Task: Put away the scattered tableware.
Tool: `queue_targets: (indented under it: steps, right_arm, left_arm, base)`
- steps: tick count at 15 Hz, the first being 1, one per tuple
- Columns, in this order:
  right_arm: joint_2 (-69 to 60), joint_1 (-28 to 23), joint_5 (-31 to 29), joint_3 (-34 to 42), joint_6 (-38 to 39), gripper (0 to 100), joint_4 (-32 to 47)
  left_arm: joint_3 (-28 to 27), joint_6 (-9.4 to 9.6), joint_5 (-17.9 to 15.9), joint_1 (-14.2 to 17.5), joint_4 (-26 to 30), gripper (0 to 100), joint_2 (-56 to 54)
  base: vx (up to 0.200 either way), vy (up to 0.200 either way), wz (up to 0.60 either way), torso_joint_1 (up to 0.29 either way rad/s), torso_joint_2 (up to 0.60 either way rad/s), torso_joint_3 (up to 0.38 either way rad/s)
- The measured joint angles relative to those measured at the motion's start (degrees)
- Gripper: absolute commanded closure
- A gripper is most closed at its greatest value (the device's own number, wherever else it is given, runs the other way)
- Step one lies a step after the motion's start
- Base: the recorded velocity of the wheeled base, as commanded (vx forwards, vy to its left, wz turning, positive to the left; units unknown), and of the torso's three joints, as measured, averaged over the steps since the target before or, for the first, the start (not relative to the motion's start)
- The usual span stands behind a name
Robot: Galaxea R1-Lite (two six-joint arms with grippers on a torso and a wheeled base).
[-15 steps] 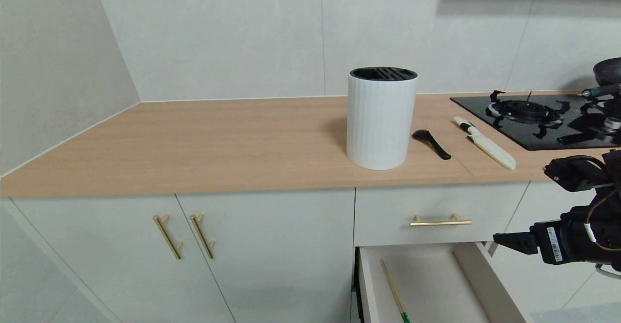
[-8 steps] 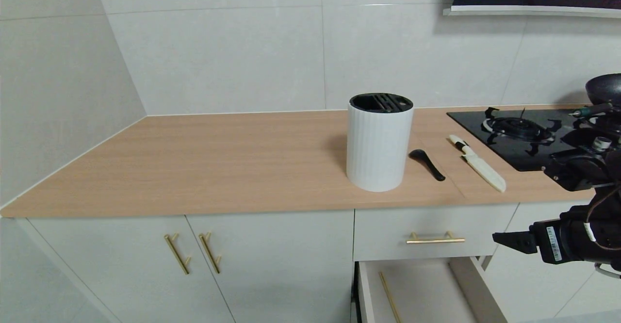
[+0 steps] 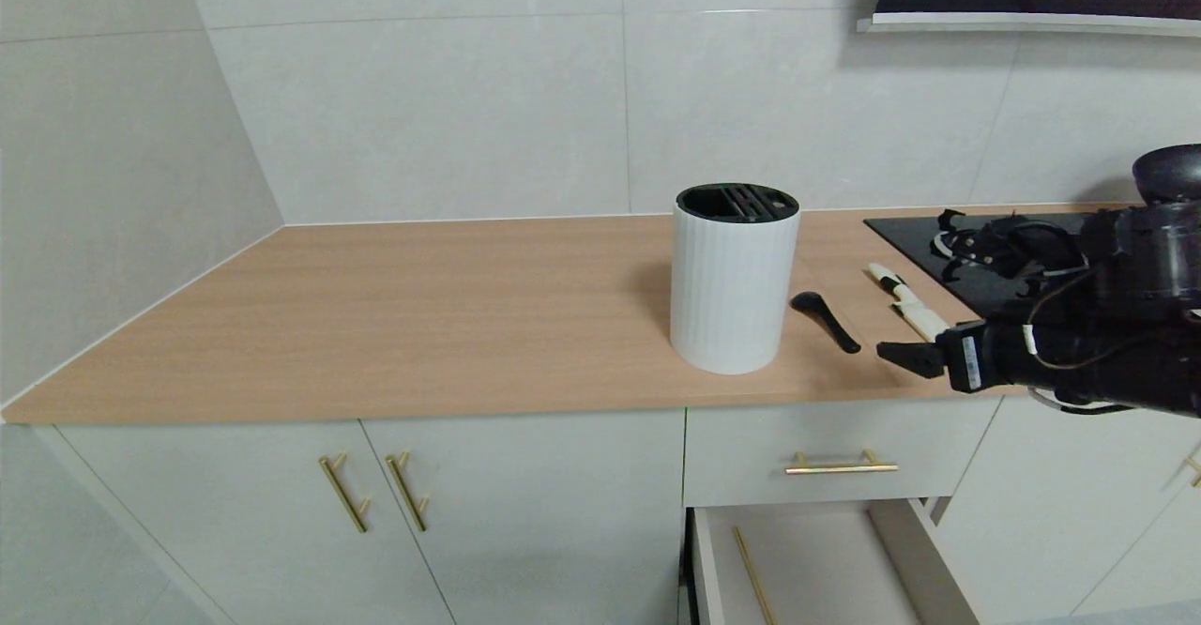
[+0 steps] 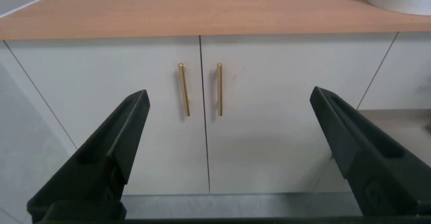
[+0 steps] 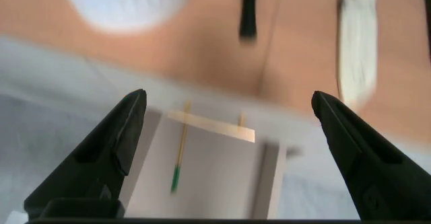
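The right gripper [image 5: 227, 97] is held empty with its fingers spread wide, over the front edge of the countertop [image 3: 422, 315] and close to the knife [image 3: 908, 304]. The black spoon [image 3: 826, 318] is laid between the knife and the white holder [image 3: 734, 292]. A chopstick [image 5: 178, 153] is seen inside the open drawer [image 5: 222, 177]. The left gripper [image 4: 228, 93] is spread too, before the cabinet doors [image 4: 269, 116].

Black right arm [image 3: 1079, 362], pointed jaws, looped cables [image 3: 1004, 234], white label [image 3: 968, 362].
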Motion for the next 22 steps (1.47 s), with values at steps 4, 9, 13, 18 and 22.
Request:
queue_targets:
  steps: [4,9,13,18,22]
  right_arm:
    - [13.18,-0.40,0.73,-11.54,-0.30,0,-0.73]
    - [25.20,-1.04,0.84,-21.55,0.06,0,-1.06]
    - [29.66,-1.76,0.74,-24.91,0.17,0,-1.72]
    - [32.35,-2.17,0.71,-27.33,1.40,0,-2.29]
    - [34.35,-2.17,0.50,-28.36,1.51,100,-2.88]
  left_arm:
    - [0.00,0.00,0.00,0.00,-0.02,0,0.00]
    - [0.00,0.00,0.00,0.00,-0.02,0,0.00]
    - [0.00,0.00,0.00,0.00,-0.02,0,0.00]
    - [-0.02,0.02,0.00,0.00,-0.02,0,0.00]
    - [0.00,0.00,0.00,0.00,-0.02,0,0.00]
  base:
    - [0.000,0.000,0.00,0.000,0.00,0.000]
    - [0.000,0.000,0.00,0.000,0.00,0.000]
    - [0.000,0.000,0.00,0.000,0.00,0.000]
    - [0.000,0.000,0.00,0.000,0.00,0.000]
    - [0.000,0.000,0.00,0.000,0.00,0.000]
